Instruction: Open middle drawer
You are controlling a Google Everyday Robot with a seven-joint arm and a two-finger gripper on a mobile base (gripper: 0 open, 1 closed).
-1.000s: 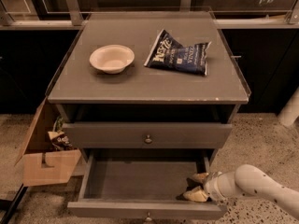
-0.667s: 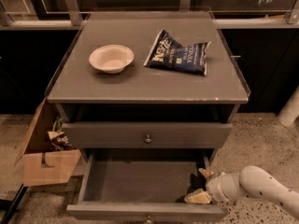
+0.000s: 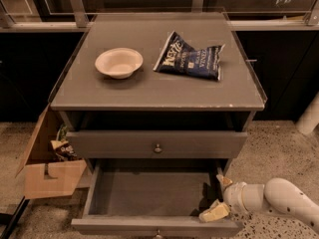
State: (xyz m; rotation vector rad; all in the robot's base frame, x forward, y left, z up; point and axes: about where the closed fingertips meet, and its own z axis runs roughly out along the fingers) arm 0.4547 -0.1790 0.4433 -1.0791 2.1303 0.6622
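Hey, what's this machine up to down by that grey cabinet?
A robot arm is working on the grey cabinet's drawers. The middle drawer is pulled well out, showing a plain grey inside. The robot's claw sits low at that drawer's front right corner, with its two fingers spread apart. The drawer above is close to shut. A white bowl and a blue chip bag lie on the cabinet top, and a cardboard box stands on the floor beside it.
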